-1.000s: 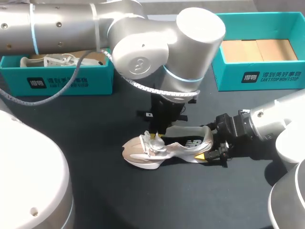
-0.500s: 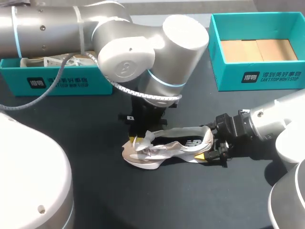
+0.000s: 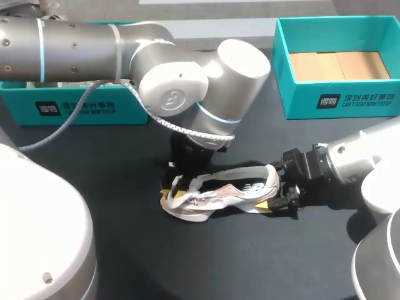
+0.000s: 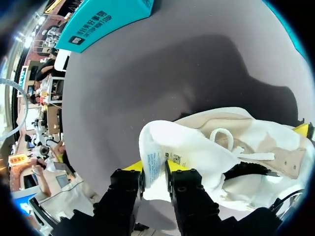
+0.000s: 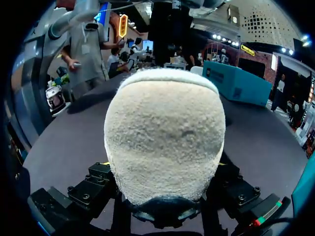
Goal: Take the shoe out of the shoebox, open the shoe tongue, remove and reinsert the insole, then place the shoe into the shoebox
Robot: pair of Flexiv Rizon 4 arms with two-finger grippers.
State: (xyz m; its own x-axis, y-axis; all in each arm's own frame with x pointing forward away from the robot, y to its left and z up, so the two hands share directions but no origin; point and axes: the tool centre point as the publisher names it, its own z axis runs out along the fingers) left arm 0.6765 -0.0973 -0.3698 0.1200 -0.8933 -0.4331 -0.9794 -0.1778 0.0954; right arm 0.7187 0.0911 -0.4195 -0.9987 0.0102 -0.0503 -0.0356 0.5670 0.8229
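Observation:
A beige and white shoe [image 3: 219, 195] stands upright on the dark table, toe toward the left. My left gripper [image 3: 177, 185] comes down at its front. In the left wrist view the white tongue [image 4: 156, 147], folded back with its label showing, fills the narrow gap of the left gripper [image 4: 154, 169] and touches both yellow fingers [image 4: 134, 166]. My right gripper [image 3: 279, 190] is shut on the shoe's heel. That fuzzy heel collar [image 5: 165, 137] fills the right wrist view, with the right gripper [image 5: 165, 196] clamped on both its sides.
One teal shoebox [image 3: 337, 100] with a cardboard liner stands at the back right. A second teal box [image 3: 75, 106] at the back left holds another shoe, partly hidden by my left arm. Bare dark table [image 3: 206, 262] lies in front of the shoe.
My left gripper has moved left and lower, pulling the tongue toward the toe; the shoe's upper now lies flatter. The right gripper and heel have not moved.

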